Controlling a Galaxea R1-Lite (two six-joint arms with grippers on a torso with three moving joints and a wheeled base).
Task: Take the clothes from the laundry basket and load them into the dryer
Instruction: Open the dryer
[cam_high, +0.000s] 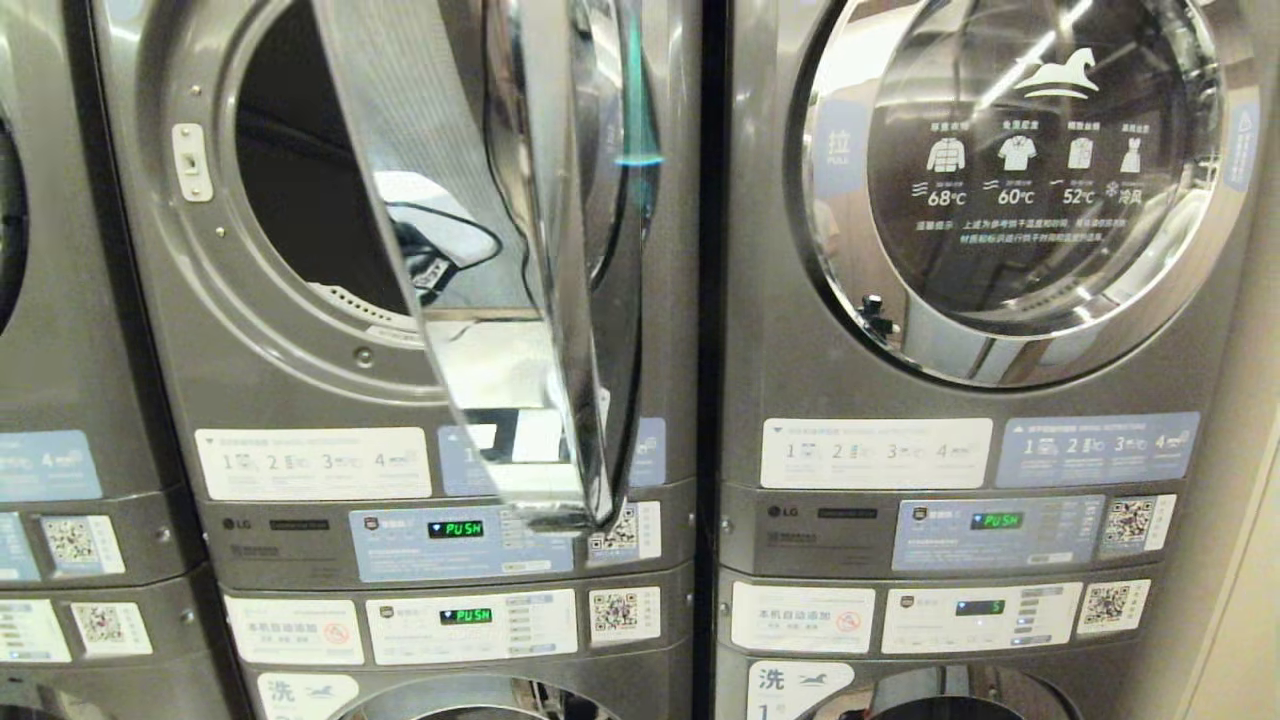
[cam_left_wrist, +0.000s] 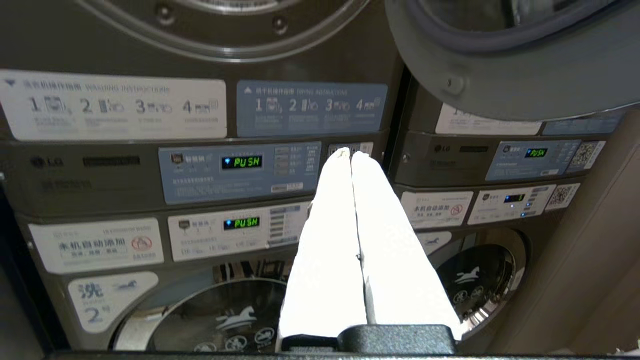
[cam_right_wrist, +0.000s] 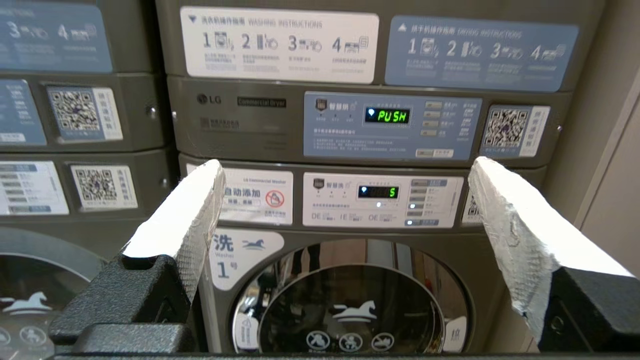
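The dryer (cam_high: 300, 200) stands with its round door (cam_high: 500, 300) swung out towards me, and the drum behind it looks dark. In the left wrist view my left gripper (cam_left_wrist: 350, 152) is shut with nothing between its white fingers, and it points at the dryer's control strip (cam_left_wrist: 240, 165) below the open door (cam_left_wrist: 500, 75). My right gripper (cam_right_wrist: 346, 165) is open and empty, facing the washer door (cam_right_wrist: 350, 300) of the right-hand stack. Neither arm shows in the head view. The clothes and the laundry basket are out of view.
A second dryer with its door shut (cam_high: 1020, 180) stands to the right, and another stack (cam_high: 50, 300) to the left. Washers (cam_high: 470, 700) sit under each dryer. A beige wall (cam_high: 1240, 600) closes the right side.
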